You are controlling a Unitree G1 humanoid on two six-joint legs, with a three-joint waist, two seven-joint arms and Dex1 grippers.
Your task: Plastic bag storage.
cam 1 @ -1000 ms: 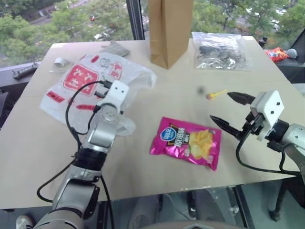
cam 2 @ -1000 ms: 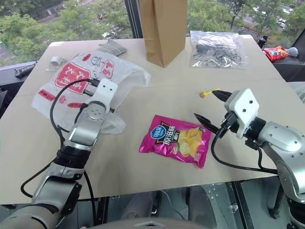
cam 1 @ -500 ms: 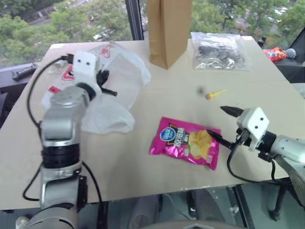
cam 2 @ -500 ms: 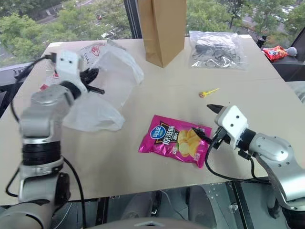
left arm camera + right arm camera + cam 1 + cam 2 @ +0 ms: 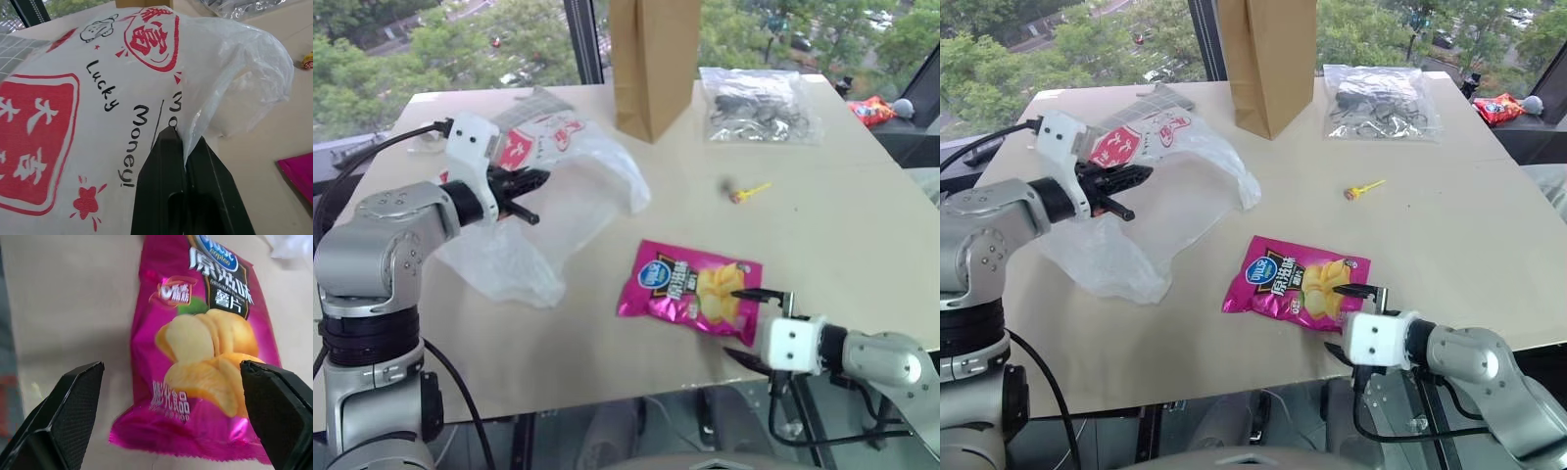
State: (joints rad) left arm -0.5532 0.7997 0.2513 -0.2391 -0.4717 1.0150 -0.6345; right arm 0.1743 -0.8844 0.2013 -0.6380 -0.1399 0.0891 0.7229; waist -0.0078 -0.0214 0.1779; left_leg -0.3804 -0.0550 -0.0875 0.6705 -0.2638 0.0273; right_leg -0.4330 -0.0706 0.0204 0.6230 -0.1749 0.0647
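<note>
Right gripper [image 5: 756, 325]: lower right of the frame, black fingers spread wide, empty, at the near end of the magenta foil chip packet [image 5: 693, 291].
Left gripper [image 5: 524, 198]: left of centre, fingers clamped on the thin translucent white plastic bag [image 5: 558, 186] with red print, lifting its edge off the beige table [image 5: 842, 215].
Far edge: tall brown paper bag [image 5: 653, 61], top centre; clear zip bag of dark items [image 5: 759, 103], upper right.
</note>
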